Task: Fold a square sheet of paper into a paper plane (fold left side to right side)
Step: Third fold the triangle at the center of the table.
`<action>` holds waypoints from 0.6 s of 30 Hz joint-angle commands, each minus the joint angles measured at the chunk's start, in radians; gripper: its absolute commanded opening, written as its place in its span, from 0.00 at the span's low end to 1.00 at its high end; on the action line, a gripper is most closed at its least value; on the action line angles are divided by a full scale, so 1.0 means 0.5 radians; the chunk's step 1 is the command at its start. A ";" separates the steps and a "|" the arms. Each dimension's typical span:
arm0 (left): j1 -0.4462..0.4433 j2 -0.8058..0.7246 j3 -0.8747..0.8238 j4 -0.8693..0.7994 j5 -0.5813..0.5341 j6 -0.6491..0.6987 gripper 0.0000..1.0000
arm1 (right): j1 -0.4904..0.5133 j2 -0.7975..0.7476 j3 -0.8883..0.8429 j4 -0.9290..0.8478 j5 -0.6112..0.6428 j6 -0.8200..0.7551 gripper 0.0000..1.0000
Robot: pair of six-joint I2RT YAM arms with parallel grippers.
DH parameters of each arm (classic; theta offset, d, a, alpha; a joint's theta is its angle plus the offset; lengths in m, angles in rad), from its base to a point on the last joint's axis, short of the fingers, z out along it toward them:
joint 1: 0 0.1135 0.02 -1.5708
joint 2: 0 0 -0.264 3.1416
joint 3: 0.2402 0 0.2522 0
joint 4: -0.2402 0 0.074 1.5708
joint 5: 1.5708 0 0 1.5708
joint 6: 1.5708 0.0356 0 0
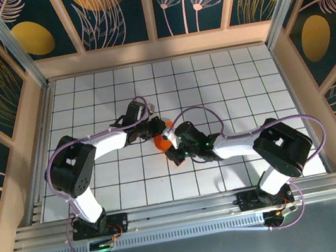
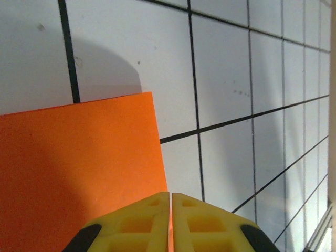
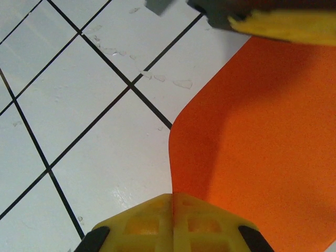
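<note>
Of the left pincer [image 2: 170, 223] and right pincer [image 3: 172, 223], two in all, only the right clenches the one square sheet of paper [image 2: 79, 168].

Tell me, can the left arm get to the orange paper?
Probably yes. The left gripper looks almost shut right on the edge of the orange paper, with nothing between them. The right gripper seems to pinch another edge of the paper, so it isn't in the way.
</note>
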 commanded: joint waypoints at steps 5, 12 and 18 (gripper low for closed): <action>-0.025 0.156 0.074 -0.116 -0.010 0.094 0.06 | -0.048 0.028 -0.094 0.132 -0.130 0.109 0.00; -0.029 0.231 0.074 -0.163 -0.091 0.144 0.01 | -0.100 0.044 -0.117 0.174 -0.218 0.176 0.00; -0.033 0.273 0.072 -0.205 -0.165 0.193 0.00 | -0.186 0.052 -0.096 0.100 -0.222 0.223 0.00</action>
